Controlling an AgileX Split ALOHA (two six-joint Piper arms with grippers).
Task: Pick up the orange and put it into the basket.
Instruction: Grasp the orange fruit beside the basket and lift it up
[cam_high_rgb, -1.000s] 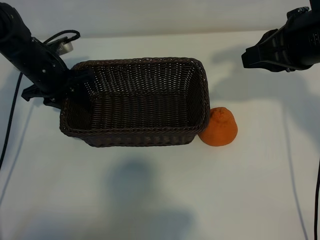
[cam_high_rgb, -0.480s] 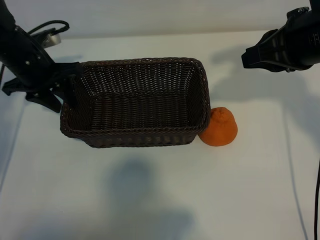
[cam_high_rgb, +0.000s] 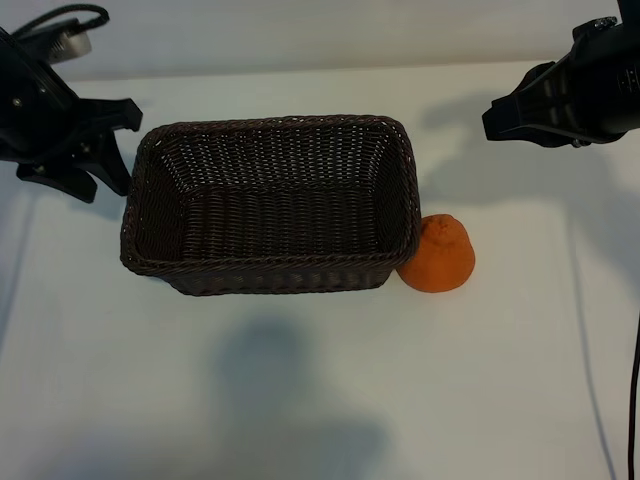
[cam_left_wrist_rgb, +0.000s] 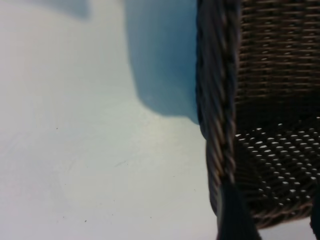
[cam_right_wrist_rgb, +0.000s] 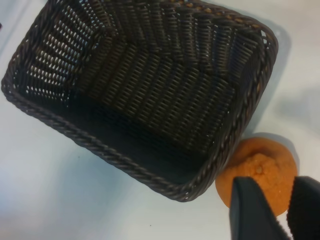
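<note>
Resting upright (knob up) — orange (cam_high_rgb: 438, 255) touching basket (cam_high_rgb: 268, 272) | both tools spread

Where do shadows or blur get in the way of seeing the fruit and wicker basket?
Exterior view: soft arm shadows on the white table, round matte orange and dark brown woven basket sharp. Left wrist view: basket rim blurred, shadow beside it. Right wrist view: orange clear, partly behind dark fingertips.

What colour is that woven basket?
Dark brown wicker basket with a braided rim, clearest in the right wrist view.
</note>
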